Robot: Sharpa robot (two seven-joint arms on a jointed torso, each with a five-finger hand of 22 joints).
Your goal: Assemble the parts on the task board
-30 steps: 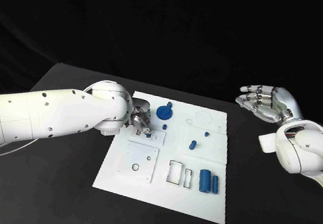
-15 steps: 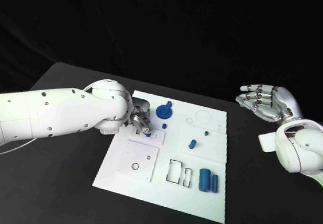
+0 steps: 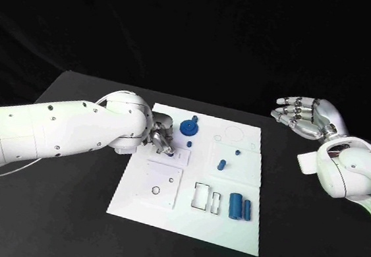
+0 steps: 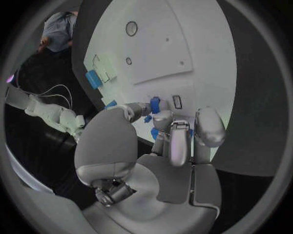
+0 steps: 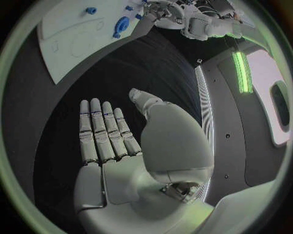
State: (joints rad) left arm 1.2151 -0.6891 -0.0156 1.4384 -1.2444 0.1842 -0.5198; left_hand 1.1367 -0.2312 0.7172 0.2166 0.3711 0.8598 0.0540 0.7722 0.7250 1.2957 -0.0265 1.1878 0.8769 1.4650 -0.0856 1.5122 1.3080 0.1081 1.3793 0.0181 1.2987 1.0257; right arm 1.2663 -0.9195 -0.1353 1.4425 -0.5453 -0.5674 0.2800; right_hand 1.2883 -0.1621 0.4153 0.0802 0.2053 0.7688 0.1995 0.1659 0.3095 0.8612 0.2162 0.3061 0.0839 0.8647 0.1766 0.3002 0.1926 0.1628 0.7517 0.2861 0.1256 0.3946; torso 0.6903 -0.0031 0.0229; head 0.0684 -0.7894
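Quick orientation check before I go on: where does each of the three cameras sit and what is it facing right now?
Head view: on the robot's head, looking down at the task board; both arms show, left hand over the board, right hand raised off to the side.
Left wrist view: behind the left hand, facing the board; its fingers touch a small blue part.
Right wrist view: behind the right hand, facing the black curtain; fingers straight, holding nothing.
Shared: all three show the board.
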